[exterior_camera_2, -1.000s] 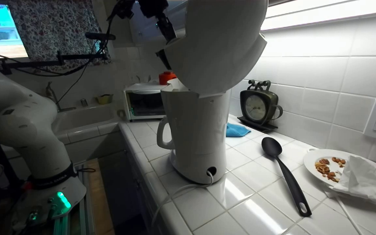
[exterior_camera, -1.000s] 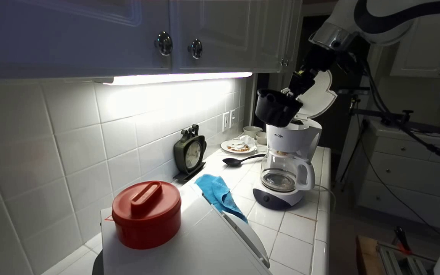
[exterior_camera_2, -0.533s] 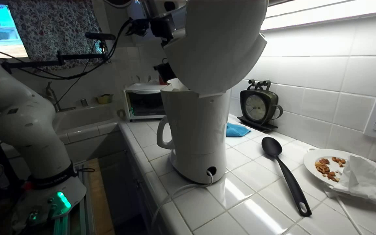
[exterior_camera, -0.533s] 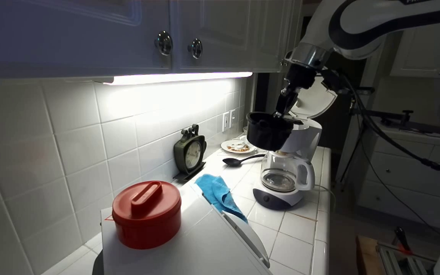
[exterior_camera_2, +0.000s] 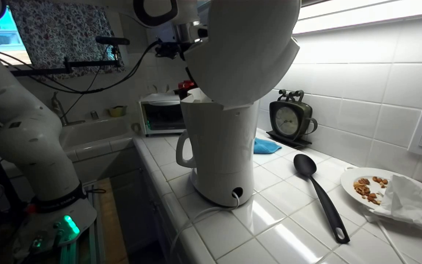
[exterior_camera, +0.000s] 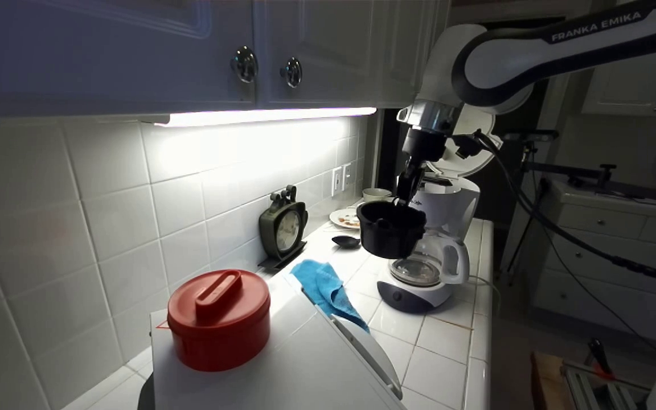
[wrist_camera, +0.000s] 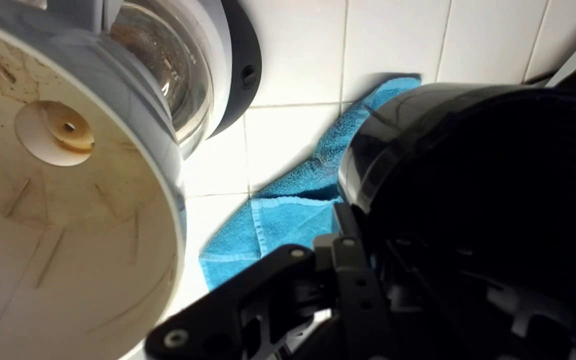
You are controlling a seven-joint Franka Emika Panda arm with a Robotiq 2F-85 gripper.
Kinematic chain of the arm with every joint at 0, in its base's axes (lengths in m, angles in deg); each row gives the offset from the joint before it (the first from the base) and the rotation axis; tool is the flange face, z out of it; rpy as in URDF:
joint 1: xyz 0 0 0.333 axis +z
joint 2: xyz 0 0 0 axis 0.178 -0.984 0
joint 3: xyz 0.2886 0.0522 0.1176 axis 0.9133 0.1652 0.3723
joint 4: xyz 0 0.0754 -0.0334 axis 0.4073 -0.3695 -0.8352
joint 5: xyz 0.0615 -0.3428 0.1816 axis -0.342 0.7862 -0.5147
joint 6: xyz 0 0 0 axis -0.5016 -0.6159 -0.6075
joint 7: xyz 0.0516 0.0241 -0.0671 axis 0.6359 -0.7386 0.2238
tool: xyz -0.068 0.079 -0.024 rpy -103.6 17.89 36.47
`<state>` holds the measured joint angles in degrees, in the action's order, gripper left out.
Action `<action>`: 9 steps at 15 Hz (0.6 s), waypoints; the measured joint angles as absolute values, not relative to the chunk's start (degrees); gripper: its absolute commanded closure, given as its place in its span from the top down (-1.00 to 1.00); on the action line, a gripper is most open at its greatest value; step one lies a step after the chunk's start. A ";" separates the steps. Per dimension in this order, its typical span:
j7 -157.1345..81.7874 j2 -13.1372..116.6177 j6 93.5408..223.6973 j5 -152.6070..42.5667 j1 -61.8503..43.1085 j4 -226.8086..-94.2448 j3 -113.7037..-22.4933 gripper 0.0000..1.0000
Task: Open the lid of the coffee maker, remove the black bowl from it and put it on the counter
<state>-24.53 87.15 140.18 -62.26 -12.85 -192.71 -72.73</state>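
My gripper (exterior_camera: 403,198) is shut on the rim of the black bowl (exterior_camera: 389,232) and holds it upright in the air, in front of the coffee maker (exterior_camera: 447,204). In the wrist view the fingers (wrist_camera: 363,225) pinch the near wall of the bowl (wrist_camera: 418,120), whose dark inside fills the right side. The white lid (exterior_camera: 467,156) stands raised at the back of the machine; it also shows in an exterior view (exterior_camera_2: 247,51), where it hides most of the gripper. The machine's open basket space (wrist_camera: 68,200) is vacant. The tiled counter (exterior_camera: 436,364) lies below the bowl.
A blue towel (exterior_camera: 322,285) lies on the counter below the bowl, against a white toaster oven (exterior_camera_2: 165,113) with a red container (exterior_camera: 220,327) on top. A clock (exterior_camera: 288,230), black spoon (exterior_camera_2: 324,198) and plate with nuts (exterior_camera_2: 357,174) are along the wall. Cabinets (exterior_camera: 328,51) hang overhead.
My gripper carries the black bowl down and away from above the coffee maker, to the front of it. The bowl has gone from tilted to nearly level. The lid stays raised.
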 measured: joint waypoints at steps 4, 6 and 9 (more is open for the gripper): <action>-21.94 83.76 140.98 -62.26 -12.75 -192.53 -72.09 -0.95; -20.92 81.90 141.67 -62.26 -12.75 -192.33 -72.03 -0.95; -19.44 79.28 143.37 -62.26 -12.75 -192.20 -71.86 -0.95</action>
